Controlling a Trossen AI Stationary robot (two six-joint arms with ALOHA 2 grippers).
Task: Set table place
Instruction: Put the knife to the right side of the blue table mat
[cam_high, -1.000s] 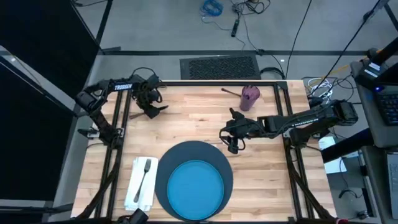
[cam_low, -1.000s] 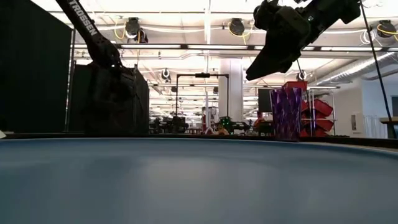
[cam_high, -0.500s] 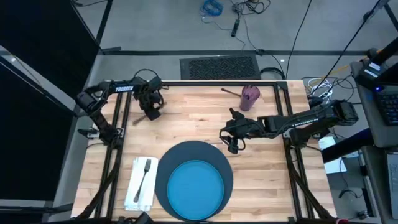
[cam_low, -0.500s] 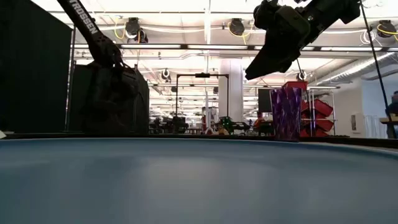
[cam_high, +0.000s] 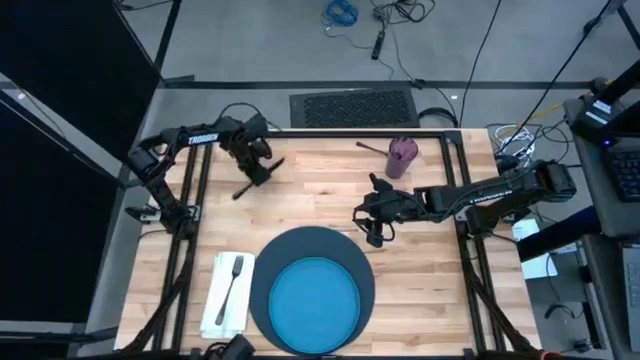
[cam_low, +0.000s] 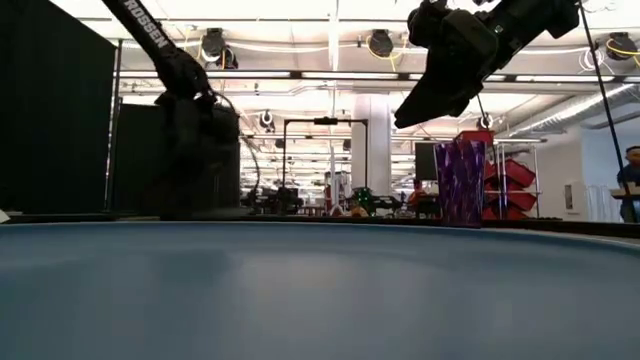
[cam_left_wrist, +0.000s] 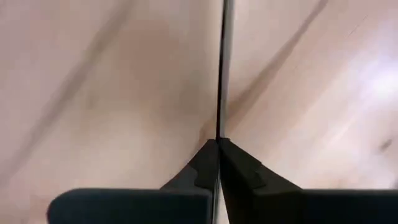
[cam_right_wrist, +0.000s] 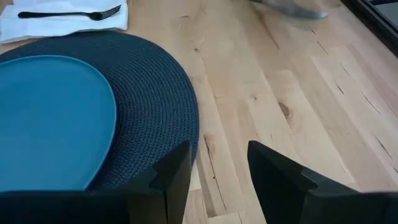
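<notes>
From above, a knife (cam_high: 258, 177) is seen pinched in the left gripper (cam_high: 262, 172) over the table (cam_high: 320, 180); the mat (cam_high: 352, 262) with plate (cam_high: 316, 300) lies just beside the right gripper (cam_high: 372, 231). At the left wrist, the blade is clamped between fingers (cam_left_wrist: 202, 168). At the right wrist, the fingers (cam_right_wrist: 177, 171) are held apart.

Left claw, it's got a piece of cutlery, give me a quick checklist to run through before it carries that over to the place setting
1. Grip: left claw shut on a thin metal utensil: ok.
2. Which utensil it is: a knife.
3. Fork lying on napkin: ok.
4. Plate sitting on mat: ok.
5. Path: right claw open, hovering at the mat's far right edge, may crowd the drop: not ok.
6. Cup upright at the table's far edge: ok.
</notes>
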